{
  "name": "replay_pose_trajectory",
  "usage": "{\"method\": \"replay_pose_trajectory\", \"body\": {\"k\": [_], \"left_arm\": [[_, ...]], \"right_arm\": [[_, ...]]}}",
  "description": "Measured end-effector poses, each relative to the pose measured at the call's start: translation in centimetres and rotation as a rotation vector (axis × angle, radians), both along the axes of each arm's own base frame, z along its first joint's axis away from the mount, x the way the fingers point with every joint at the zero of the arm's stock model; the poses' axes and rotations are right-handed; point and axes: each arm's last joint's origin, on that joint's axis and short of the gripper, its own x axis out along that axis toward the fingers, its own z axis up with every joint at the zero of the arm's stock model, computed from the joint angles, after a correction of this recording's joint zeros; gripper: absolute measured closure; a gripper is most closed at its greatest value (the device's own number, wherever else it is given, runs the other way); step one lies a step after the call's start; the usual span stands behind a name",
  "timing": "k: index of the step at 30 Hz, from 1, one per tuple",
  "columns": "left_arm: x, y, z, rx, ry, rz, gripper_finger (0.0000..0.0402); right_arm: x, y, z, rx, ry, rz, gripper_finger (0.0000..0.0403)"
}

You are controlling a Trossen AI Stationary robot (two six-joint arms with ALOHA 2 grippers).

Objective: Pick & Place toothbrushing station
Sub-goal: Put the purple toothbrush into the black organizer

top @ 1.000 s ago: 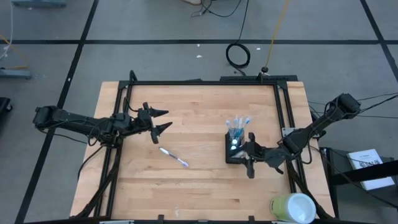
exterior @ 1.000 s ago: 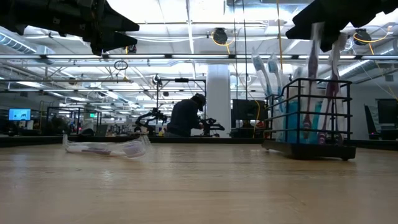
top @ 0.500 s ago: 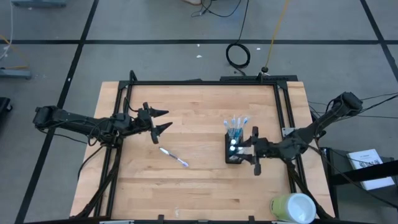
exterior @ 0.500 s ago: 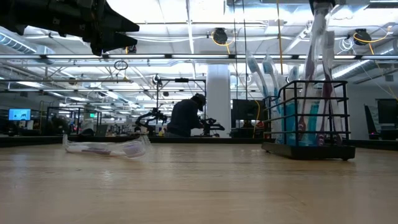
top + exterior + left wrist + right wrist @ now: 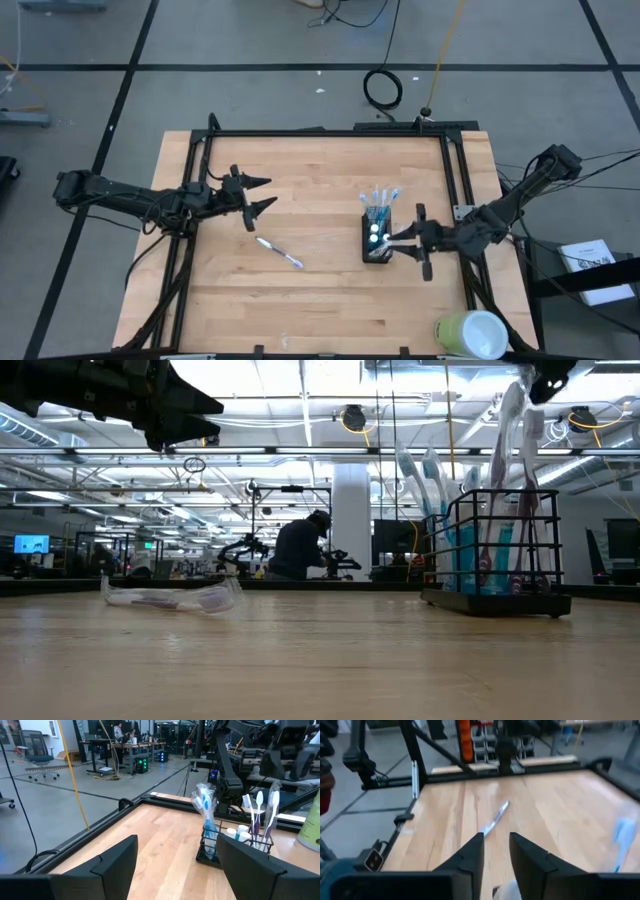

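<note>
The black wire-mesh holder (image 5: 376,244) stands on its base at the table's right, with white-capped tubes and several blue-and-white toothbrushes (image 5: 380,203) upright in it; it also shows in the low view (image 5: 497,550) and the left wrist view (image 5: 235,842). One wrapped toothbrush (image 5: 280,253) lies flat at mid-table. My right gripper (image 5: 412,238) is just right of the holder, above its rim, part open and empty. My left gripper (image 5: 262,193) hangs open and empty above the table's left part. My right gripper holds nothing between its two fingers, coming level from the table's right. A white toothbrush leans toward the right, its lower end in the holder (image 5: 500,575). In the right wrist view only a white blur (image 5: 507,891) shows between the fingers.
A yellow-green and white cylinder (image 5: 470,333) stands at the near right corner. A black frame (image 5: 320,131) runs round the table's edges. Bare wood lies between the wrapped toothbrush and the holder and along the near edge.
My right gripper has drawn back from over the holder toward the table's right edge. The white toothbrush was left in the holder and now leans right, while the holder has stayed in place.
</note>
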Motion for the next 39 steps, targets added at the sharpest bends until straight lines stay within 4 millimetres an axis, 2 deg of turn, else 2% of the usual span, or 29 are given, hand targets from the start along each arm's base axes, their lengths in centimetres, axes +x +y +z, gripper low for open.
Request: {"method": "replay_pose_trajectory", "body": {"k": [9, 13, 23, 28, 34, 39], "left_arm": [[0.0, 0.0, 0.0, -0.007, -0.005, 0.0, 0.0124], [0.0, 0.0, 0.0, -0.008, -0.006, 0.0, 0.0124], [0.0, 0.0, 0.0, -0.008, -0.005, 0.0, 0.0123], [0.0, 0.0, -0.1, -0.024, -0.001, -0.003, 0.0123], [0.0, -1.4, -1.0, -0.04, 0.103, -0.243, 0.0124], [0.1, -3.1, -2.4, -0.035, 0.226, -0.343, 0.0124]], "right_arm": [[1.3, 1.0, -2.4, 0.004, 0.133, -0.031, 0.038], [1.6, 1.2, -2.7, -0.012, 0.137, -0.028, 0.04], [1.0, 0.8, -0.1, -0.043, -0.043, 0.019, 0.0392], [0.9, 0.7, 0.7, -0.099, -0.098, 0.035, 0.0387], [1.0, 0.7, 1.3, -0.164, -0.161, 0.047, 0.0369], [1.0, 0.8, 1.4, -0.195, -0.165, 0.052, 0.0353]]}}
